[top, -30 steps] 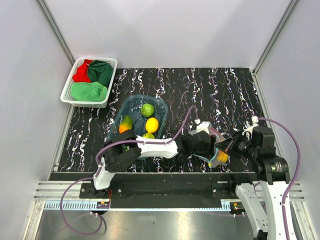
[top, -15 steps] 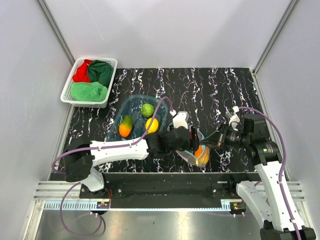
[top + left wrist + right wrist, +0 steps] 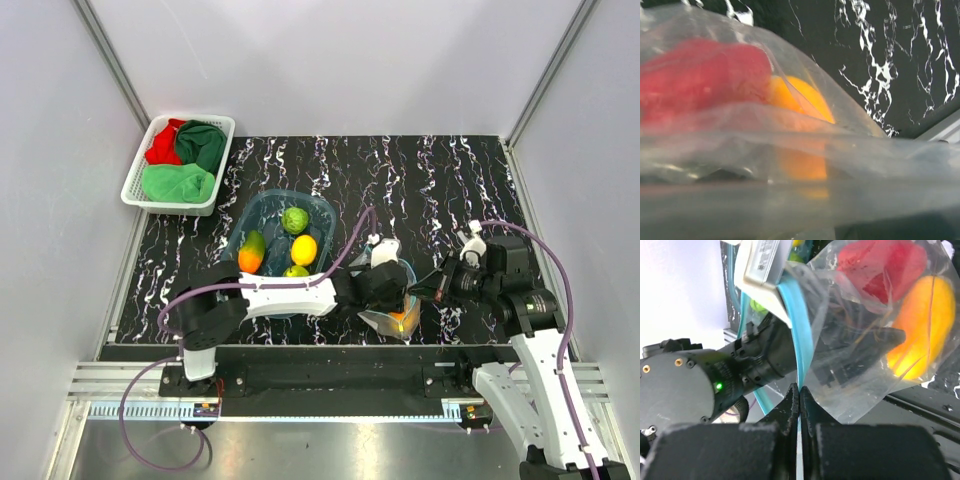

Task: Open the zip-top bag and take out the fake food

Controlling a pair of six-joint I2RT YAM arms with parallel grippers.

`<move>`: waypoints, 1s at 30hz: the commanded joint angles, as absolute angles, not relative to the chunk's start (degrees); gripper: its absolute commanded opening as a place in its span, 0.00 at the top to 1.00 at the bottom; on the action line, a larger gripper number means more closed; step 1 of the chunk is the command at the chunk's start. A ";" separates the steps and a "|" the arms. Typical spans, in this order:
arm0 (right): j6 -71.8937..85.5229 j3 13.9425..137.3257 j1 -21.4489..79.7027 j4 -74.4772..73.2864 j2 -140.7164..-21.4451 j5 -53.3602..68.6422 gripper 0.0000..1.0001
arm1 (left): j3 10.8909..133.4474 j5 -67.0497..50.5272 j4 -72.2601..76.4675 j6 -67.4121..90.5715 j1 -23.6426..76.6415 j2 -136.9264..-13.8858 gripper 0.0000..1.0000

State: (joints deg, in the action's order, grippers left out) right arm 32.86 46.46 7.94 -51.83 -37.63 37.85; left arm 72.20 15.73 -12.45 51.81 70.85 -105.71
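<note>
A white basket (image 3: 131,192) holds red and green cloths (image 3: 180,165). The blue tub (image 3: 325,212) holds four plastic fruits (image 3: 303,249). The left claw (image 3: 385,288) presses into the zip-top bag (image 3: 850,375); whether it grips, I cannot tell. The bag sits near the tabletop's (image 3: 450,180) front edge, with red and orange fake food (image 3: 705,75) inside. The film is probably light, floppy and slippery, so the stiffer zip strip (image 3: 795,325) is the handhold. The right claw (image 3: 799,390) is pinched closed on it.
</note>
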 commanded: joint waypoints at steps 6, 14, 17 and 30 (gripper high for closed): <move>32.08 46.14 8.26 -52.56 -36.48 36.30 1.00 | 76.38 10.72 -6.95 55.19 71.37 -111.52 0.47; 32.61 46.50 8.35 -52.56 -35.86 37.09 1.00 | 74.36 9.58 -2.47 57.57 71.72 -114.34 0.24; 32.78 46.49 8.35 -52.56 -35.60 37.00 1.00 | 73.39 10.89 -1.85 57.74 71.81 -115.22 0.24; 28.57 49.30 8.26 -54.41 -36.21 29.36 1.00 | 73.29 16.17 -10.70 47.91 72.07 -104.08 0.87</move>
State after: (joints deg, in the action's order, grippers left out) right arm 31.16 46.37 7.94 -54.00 -35.86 33.56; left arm 72.53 12.67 -5.98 53.34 71.61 -112.20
